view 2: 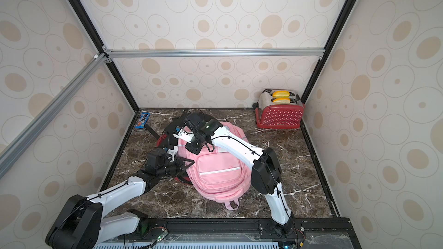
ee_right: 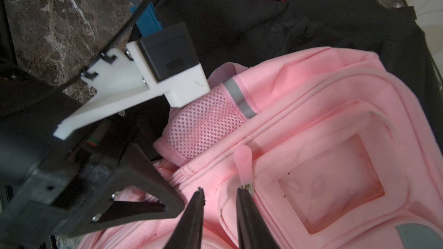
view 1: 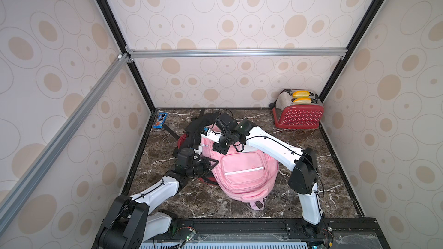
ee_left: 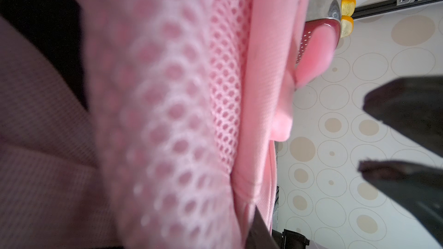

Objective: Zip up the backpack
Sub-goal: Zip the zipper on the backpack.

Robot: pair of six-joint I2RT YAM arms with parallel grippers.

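1. The pink backpack (view 1: 242,171) lies front up in the middle of the marble table (view 1: 311,188). A black bag (view 1: 196,125) is bunched against the backpack's far left edge. A red toaster (view 1: 298,113) stands well beyond its far right corner.
2. The left gripper (ee_left: 362,137) sits at the backpack's left flank, beside the mesh pocket (ee_right: 203,125). Its fingers (ee_left: 407,116) are closed on the pink fabric there, holding it.
3. The right gripper (ee_right: 220,192) hangs over the backpack's front, near its far left corner. Its fingers (ee_right: 249,211) leave a narrow gap showing bare pink fabric, and they hold nothing.
4. The zipper pull (ee_right: 243,166), a pink tab on a metal slider, lies at the tip of one right finger, outside that gap.
5. The step in hand looks like catching the pull. The next move calls for a small sideways shift so the tab sits between the pads, then a firm pinch and a draw along the track. I cannot tell how much of the zip is open.
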